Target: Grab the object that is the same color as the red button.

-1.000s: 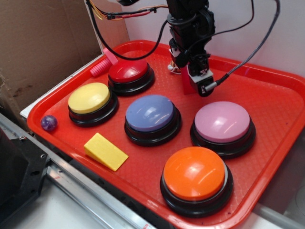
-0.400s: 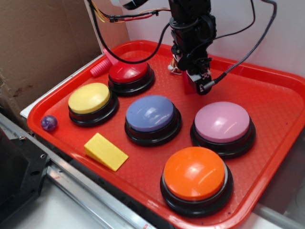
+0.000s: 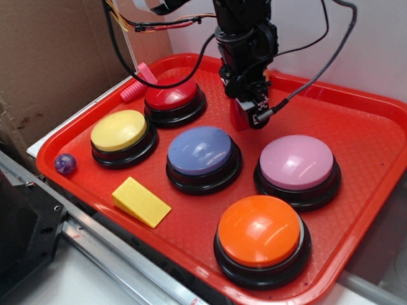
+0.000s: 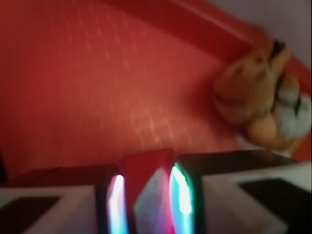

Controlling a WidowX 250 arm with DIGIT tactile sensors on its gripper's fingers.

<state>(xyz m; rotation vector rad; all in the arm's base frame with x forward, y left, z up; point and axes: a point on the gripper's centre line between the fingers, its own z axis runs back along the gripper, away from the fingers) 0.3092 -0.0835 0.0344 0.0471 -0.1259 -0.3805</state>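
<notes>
While the gripper (image 4: 148, 204) pinches the red block (image 4: 146, 187) between its jaws, just right of the red button (image 3: 173, 96) and above the tray (image 3: 356, 136), the sound course is a firm squeeze and a straight, slow lift, avoiding any twist.

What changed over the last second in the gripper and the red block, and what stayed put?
The gripper closed on the red block and shifted left, toward the red button. The block was not yet gripped a second ago; the wrist view now shows it clamped between the fingers. All five buttons, the yellow wedge, pink bolt and purple ball stayed put.
</notes>
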